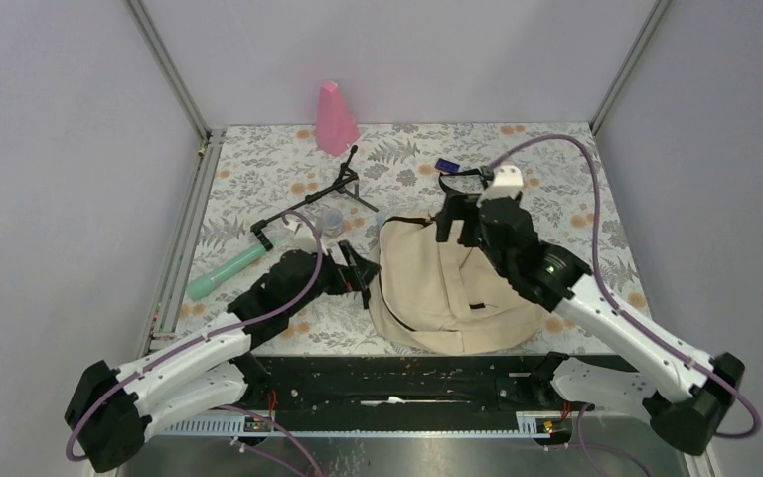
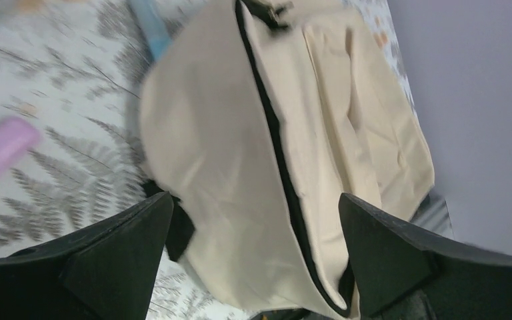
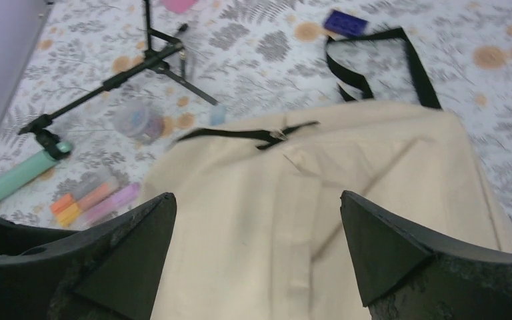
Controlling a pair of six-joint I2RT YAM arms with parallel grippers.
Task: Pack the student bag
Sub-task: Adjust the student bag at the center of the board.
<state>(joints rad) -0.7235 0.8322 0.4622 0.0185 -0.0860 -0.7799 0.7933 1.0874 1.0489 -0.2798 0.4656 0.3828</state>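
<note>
The cream student bag (image 1: 442, 288) lies flat on the floral table near the front edge, black zipper shut and black straps (image 1: 457, 179) trailing behind it. My left gripper (image 1: 363, 273) is open and empty at the bag's left edge. In the left wrist view the bag (image 2: 227, 147) and its zipper (image 2: 277, 140) lie between the spread fingers (image 2: 130, 247). My right gripper (image 1: 462, 224) is open and empty above the bag's far end. In the right wrist view the bag (image 3: 320, 200) fills the space below the gripper (image 3: 255, 197).
Left of the bag lie a green cylinder (image 1: 224, 271), a black tripod (image 1: 323, 194), a small clear container (image 1: 332, 221) and coloured markers (image 3: 93, 200). A pink cone-shaped item (image 1: 336, 119) stands at the back. A small blue item (image 1: 446, 165) lies by the straps.
</note>
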